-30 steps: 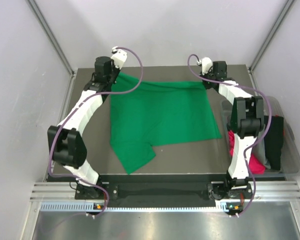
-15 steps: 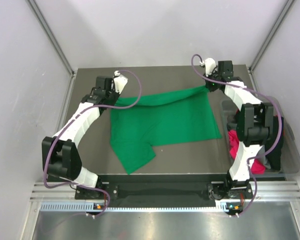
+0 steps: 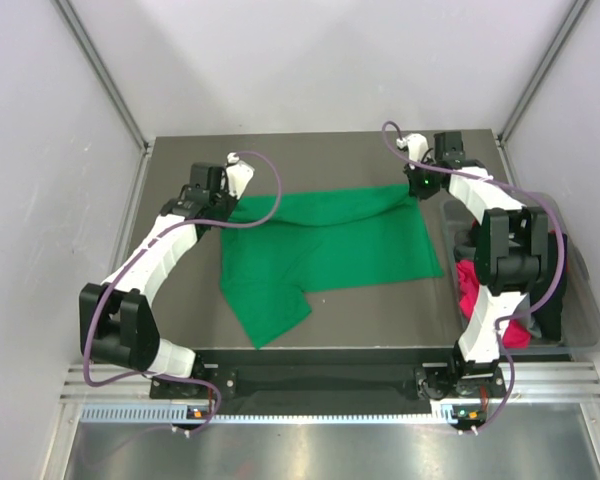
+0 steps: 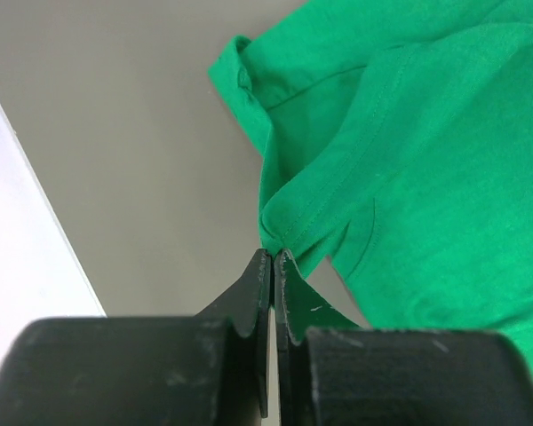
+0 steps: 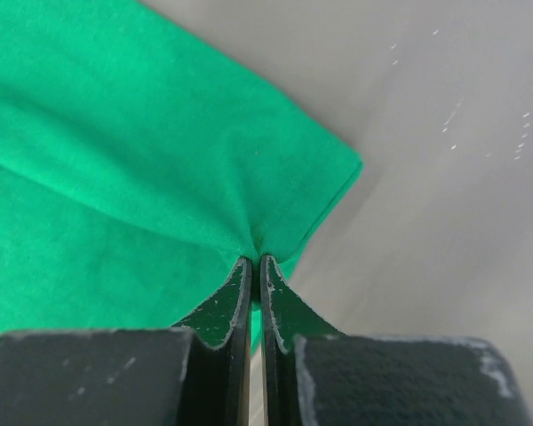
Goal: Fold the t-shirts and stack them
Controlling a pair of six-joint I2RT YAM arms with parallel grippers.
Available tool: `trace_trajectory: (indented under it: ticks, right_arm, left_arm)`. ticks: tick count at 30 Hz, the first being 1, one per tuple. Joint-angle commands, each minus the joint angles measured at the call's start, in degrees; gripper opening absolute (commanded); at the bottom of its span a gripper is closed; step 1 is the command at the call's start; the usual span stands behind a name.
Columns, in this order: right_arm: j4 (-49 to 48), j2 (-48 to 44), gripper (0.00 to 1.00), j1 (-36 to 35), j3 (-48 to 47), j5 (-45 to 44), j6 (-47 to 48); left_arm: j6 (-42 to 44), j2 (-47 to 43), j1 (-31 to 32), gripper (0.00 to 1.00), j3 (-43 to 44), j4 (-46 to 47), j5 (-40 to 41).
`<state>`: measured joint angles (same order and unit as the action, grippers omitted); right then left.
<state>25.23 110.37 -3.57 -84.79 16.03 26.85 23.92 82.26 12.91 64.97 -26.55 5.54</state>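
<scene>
Tabletop (image 3: pixel 330 150) strip behind | both jaws clamp green t-shirt (image 3: pixel 330 250) far edge, seemingly raised

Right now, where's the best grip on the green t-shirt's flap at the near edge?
I'd pinch the tip of the flap of the bright green fabric t-shirt, coming from the near-left: it lies flat, jutting past the body's edge, with bare grey table on both sides.
</scene>
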Motion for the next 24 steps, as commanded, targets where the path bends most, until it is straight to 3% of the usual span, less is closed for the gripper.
trace_trajectory:
  ticks: [1,15,20,24]
  right_arm:
    - [1.57,-3.76,0.0,0.41,-0.2,1.81,0.48]
    - [1.66,-4.11,0.0,0.15,0.86,2.51,0.4]
    - [-0.1,-7.44,0.0,0.15,-0.19,3.04,-1.1]
    - [2.18,-8.94,0.0,0.15,-3.17,4.18,-2.24]
  left_arm:
    - [-0.54,-1.05,0.1,0.0,-0.81,1.06,-0.53]
    - [-0.72,-1.4,0.01,0.0,-3.98,2.28,0.17]
    - [-3.61,-2.36,0.01,0.0,0.5,4.74,5.88]
    - [-5.2,-3.6,0.1,0.0,4.72,5.8,3.52]
